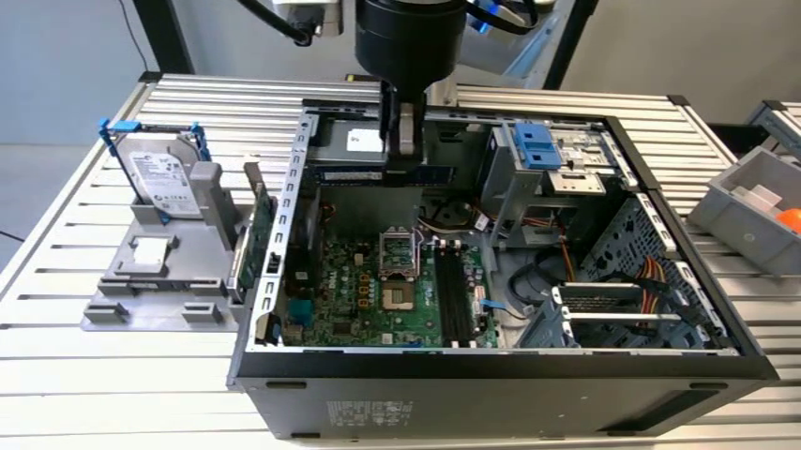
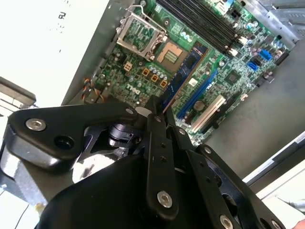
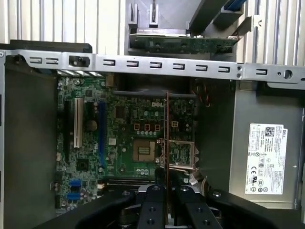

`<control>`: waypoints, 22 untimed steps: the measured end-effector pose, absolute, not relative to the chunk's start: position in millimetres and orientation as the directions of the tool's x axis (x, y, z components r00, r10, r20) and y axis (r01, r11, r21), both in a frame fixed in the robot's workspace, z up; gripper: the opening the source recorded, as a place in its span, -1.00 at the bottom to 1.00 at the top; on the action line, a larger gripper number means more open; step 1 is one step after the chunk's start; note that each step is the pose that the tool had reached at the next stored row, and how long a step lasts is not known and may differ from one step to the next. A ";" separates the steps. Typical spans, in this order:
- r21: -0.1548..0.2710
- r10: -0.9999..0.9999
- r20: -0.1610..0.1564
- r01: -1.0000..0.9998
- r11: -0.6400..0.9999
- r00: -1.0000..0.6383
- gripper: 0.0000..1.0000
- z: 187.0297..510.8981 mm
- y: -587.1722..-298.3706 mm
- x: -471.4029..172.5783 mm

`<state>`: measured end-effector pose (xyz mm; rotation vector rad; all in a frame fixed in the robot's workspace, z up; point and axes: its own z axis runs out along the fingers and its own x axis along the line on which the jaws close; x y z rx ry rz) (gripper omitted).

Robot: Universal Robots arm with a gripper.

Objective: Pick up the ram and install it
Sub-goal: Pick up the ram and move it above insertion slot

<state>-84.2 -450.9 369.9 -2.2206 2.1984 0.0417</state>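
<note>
Jaws: closed on the ram (image 1: 351, 174) near its mid-length, one black finger pressed flat to each face of the stick.

Ram: thin dark bluish-green stick, held level and on its long edge. It hangs above the open case (image 1: 501, 375), near the case wall farthest from the exterior camera. In the second wrist view the ram (image 2: 183, 76) juts out past the fingertips. In the first wrist view the ram (image 3: 166, 133) shows edge-on as a narrow line. It is well apart from the board below.

Motherboard (image 1: 375, 291): green, lying flat on the case floor.

Memory slots (image 1: 453, 291): long, black, side by side on the motherboard inside the case.

Processor socket (image 3: 145, 150): inside the case, just beside the slots.

Hard drive (image 1: 169, 178): silver, blue frame, upright in a grey stand (image 1: 150, 281) outside the case, on the exterior view's left.

Expansion card (image 1: 257, 234): on edge, between the stand and the case wall.

Bench (image 1: 75, 375): slatted metal, carrying the case and the stand.
</note>
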 end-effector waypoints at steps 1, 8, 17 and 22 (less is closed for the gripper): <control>0.004 -0.999 -0.031 -1.000 -0.009 0.009 -1.00 369.9 -450.8 -83.0; -0.002 -1.000 -0.031 -1.000 -0.002 0.002 -1.00 369.7 -450.8 -67.8; -0.001 -1.000 -0.031 -1.000 0.002 -0.002 -1.00 369.7 -450.9 -44.7; 0.005 -1.000 -0.030 -1.000 0.006 -0.007 -1.00 369.6 -450.8 -36.4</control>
